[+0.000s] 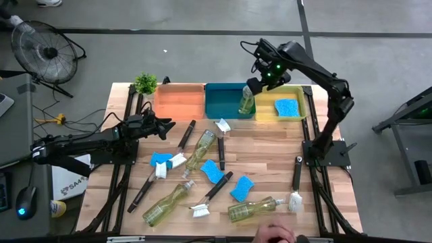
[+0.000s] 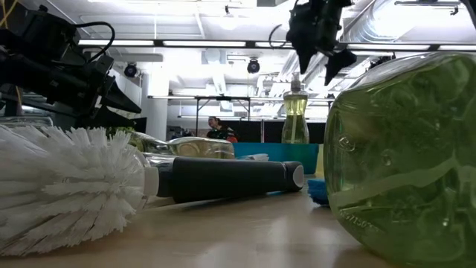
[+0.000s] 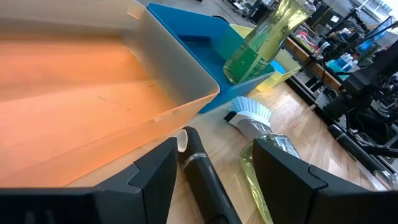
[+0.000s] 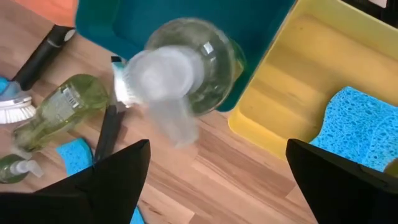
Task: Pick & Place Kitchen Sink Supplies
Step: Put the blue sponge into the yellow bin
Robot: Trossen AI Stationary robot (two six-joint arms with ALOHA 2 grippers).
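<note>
With its fingers spread wide just above the upright soap bottle (image 1: 246,100) now standing in the teal bin (image 1: 226,100), the right gripper (image 1: 262,75) looks finished placing, so next comes fetching another bottle (image 1: 200,149) from the worktop (image 1: 270,162) farther off.

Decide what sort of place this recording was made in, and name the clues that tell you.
Probably a robotics lab or workshop in an industrial hall, not a real kitchen. Clues: a bare concrete floor around the wooden slatted table, a black floor fan, and exposed ceiling ducts over distant workbenches.
</note>
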